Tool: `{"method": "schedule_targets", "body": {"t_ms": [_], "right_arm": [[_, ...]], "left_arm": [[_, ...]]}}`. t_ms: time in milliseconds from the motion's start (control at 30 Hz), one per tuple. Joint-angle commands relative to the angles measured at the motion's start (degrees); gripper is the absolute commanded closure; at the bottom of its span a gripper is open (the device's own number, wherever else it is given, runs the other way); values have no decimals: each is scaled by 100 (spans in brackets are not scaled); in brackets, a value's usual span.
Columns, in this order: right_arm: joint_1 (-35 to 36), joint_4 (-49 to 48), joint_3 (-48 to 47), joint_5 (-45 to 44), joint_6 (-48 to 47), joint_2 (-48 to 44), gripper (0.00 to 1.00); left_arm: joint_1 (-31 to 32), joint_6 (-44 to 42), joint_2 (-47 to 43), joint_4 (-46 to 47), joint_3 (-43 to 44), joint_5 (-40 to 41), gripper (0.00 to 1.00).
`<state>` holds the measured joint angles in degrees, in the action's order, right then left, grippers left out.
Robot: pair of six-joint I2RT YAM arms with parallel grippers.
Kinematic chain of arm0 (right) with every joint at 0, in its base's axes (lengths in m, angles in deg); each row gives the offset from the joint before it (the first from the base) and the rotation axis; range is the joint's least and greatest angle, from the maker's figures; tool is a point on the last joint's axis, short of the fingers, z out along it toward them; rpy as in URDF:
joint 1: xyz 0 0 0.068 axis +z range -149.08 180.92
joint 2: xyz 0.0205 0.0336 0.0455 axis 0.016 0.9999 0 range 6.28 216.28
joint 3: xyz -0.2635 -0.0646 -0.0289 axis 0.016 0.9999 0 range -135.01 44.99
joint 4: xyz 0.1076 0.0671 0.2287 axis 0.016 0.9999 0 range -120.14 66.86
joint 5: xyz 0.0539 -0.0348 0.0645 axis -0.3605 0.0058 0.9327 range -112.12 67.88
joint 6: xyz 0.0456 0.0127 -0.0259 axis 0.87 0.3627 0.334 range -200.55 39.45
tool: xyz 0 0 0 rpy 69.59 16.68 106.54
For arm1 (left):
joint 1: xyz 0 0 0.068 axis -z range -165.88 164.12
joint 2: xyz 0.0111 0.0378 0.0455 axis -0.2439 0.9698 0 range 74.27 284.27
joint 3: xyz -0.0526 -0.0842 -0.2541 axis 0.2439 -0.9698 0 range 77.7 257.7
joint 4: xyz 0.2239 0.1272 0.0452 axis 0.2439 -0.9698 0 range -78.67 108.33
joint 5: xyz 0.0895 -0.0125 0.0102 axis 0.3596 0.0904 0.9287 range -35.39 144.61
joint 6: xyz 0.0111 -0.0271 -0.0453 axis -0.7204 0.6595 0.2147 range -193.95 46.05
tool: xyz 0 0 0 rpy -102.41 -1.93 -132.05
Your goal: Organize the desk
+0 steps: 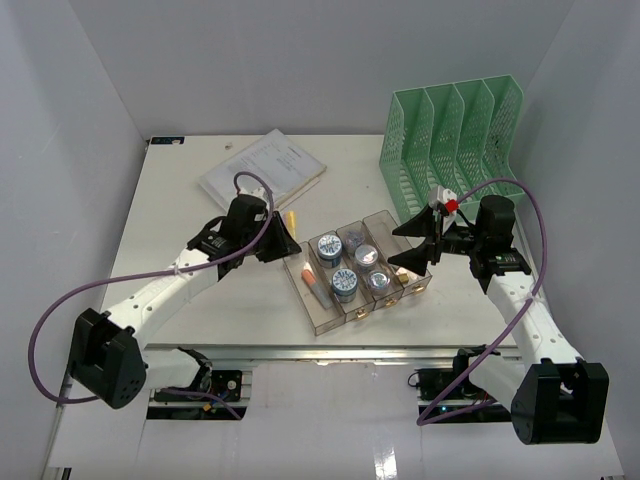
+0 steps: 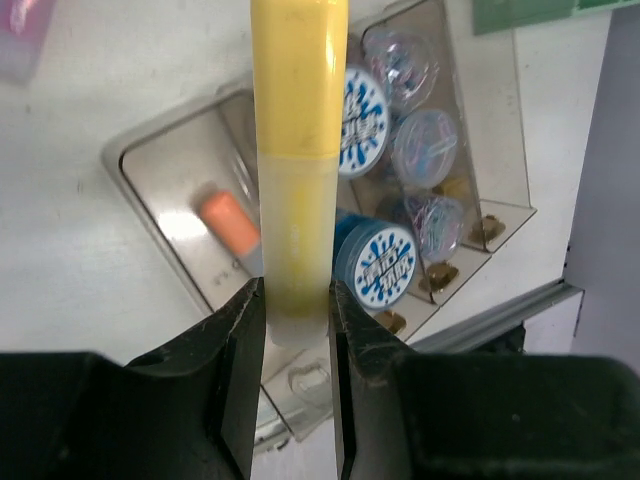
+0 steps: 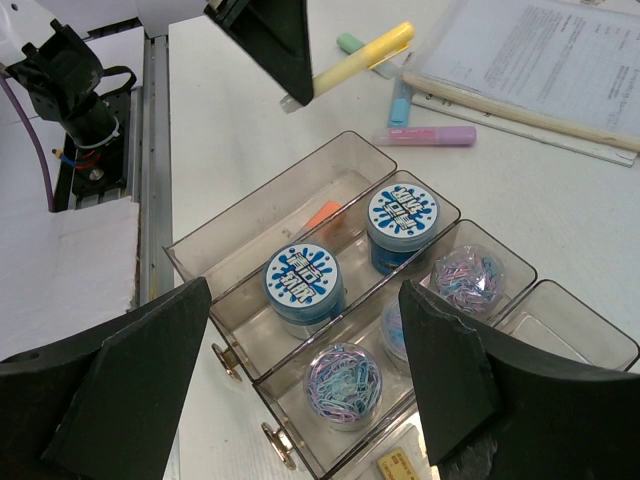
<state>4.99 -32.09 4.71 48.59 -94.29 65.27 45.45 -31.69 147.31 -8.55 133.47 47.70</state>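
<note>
The white desk [image 1: 170,190] holds a clear four-compartment tray [image 1: 322,322] at its middle. My left gripper [image 2: 297,320] is shut on a yellow highlighter [image 2: 297,150] and holds it above the tray's left end [image 2: 150,170]; it also shows in the top view [image 1: 285,240]. An orange highlighter [image 2: 228,218] lies in the leftmost compartment. Two blue-lidded jars [image 3: 305,280] and round tubs of paper clips [image 3: 342,385] fill the middle compartments. My right gripper [image 3: 305,360] is open and empty, hovering over the tray's right side [image 1: 415,245].
A mint-green mesh file rack [image 1: 455,130] stands at the back right. A stack of papers [image 1: 262,168] lies at the back. Pink [image 3: 425,135], blue [image 3: 400,100] and green [image 3: 350,43] highlighters lie loose beside the papers. A metal rail [image 1: 330,352] runs along the front.
</note>
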Motion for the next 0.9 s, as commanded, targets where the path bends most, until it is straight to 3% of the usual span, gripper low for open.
{"method": "schedule_targets", "body": {"t_ms": [0, 667, 867], "right_arm": [[-50, -218, 39, 89, 11, -91, 18], [-63, -209, 46, 14, -8, -80, 17], [-56, -217, 46, 12, -15, -80, 17]], "left_arm": [[-11, 1098, -450, 678, -776, -669, 99], [405, 1497, 267, 1453, -1410, -773, 89], [418, 1463, 173, 1515, -1500, -738, 58]]}}
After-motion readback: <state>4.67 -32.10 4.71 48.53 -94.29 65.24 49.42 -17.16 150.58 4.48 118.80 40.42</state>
